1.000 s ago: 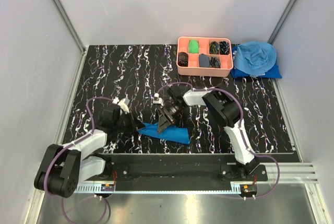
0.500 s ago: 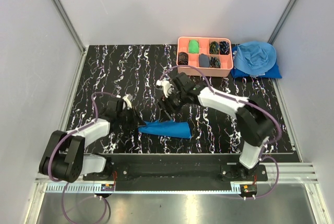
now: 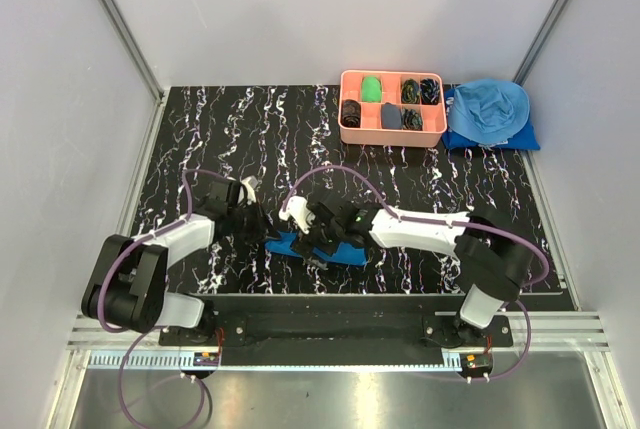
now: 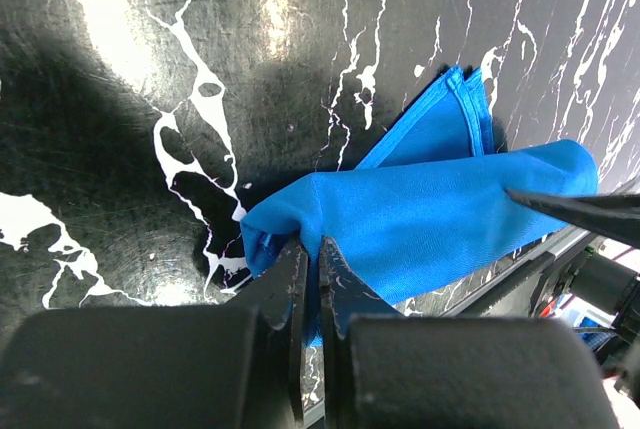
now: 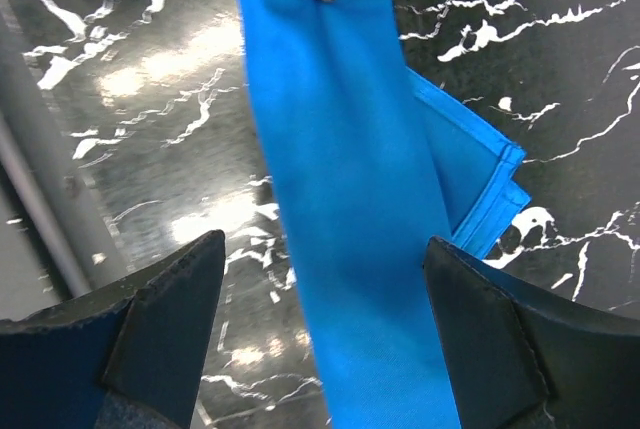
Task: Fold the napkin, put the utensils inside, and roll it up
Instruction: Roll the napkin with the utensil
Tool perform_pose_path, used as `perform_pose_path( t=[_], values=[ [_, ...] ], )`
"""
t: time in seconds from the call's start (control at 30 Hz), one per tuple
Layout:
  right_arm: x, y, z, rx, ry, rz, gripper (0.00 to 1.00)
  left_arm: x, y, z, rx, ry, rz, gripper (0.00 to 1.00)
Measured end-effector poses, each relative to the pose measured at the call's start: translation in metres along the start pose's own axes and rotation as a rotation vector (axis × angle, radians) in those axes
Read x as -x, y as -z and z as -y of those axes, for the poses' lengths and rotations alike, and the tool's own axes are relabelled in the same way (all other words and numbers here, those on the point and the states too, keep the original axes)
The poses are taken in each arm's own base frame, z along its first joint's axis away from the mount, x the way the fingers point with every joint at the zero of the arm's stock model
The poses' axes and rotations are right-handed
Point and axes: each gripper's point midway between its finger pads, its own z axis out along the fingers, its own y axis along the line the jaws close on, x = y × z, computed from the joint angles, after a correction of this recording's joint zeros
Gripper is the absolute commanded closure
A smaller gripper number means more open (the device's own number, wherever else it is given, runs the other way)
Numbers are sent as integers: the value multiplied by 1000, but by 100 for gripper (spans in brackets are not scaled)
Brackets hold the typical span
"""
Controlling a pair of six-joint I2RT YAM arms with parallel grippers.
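Note:
The royal-blue napkin (image 3: 350, 254) lies as a long roll near the table's front edge, a loose hemmed corner (image 4: 462, 109) sticking out behind it. My left gripper (image 3: 263, 232) is shut on the roll's left end, cloth pinched between its fingertips (image 4: 312, 252). Over the roll's middle hovers my right gripper (image 3: 318, 240), its jaws open wide and straddling the napkin (image 5: 350, 199) with a gap on one side only. The utensils are hidden; no fork or spoon shows in any view.
A pink compartment tray (image 3: 391, 135) with small dark items stands at the back right. Beside it lies a pale sky-blue heap of cloth (image 3: 488, 111). The metal rail (image 3: 340, 301) runs along the table's front edge, just below the roll.
My right gripper has turned above the roll, opening wider. The left gripper stays pinched on the roll's end and has shifted slightly right.

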Motion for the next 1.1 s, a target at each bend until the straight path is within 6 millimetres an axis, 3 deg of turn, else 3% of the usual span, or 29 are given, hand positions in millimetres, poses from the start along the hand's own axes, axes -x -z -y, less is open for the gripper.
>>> perform_pose_path(
  t=[0.27, 0.37, 0.4, 0.47, 0.5, 0.6, 0.63, 0.93, 1.1],
  values=[
    [-20, -22, 6, -28, 42, -63, 14, 1, 1, 3, -1, -5, -16, 98],
    [-26, -28, 9, -38, 48, -86, 25, 2, 1, 3, -2, -9, -20, 90],
    [-24, -29, 10, -41, 48, -87, 33, 2, 1, 3, -2, -12, -21, 81],
    [-21, -33, 12, -46, 44, -90, 39, 2, 1, 4, -2, -17, -20, 68],
    [-19, -34, 13, -48, 40, -89, 45, 3, 2, 4, -2, -19, -19, 54],
    [-15, -37, 17, -45, 14, -90, 51, 7, 4, 7, -1, -31, -10, 31],
    [-14, -37, 18, -37, -3, -89, 52, 9, 6, 9, -3, -34, 0, 28],
    [-9, -36, 23, 172, -215, -73, 55, 36, 35, 19, 14, -100, 175, 21],
    [-8, -34, 21, 343, -347, -81, 55, 33, 46, 20, -15, -129, 267, 20]
  ],
)
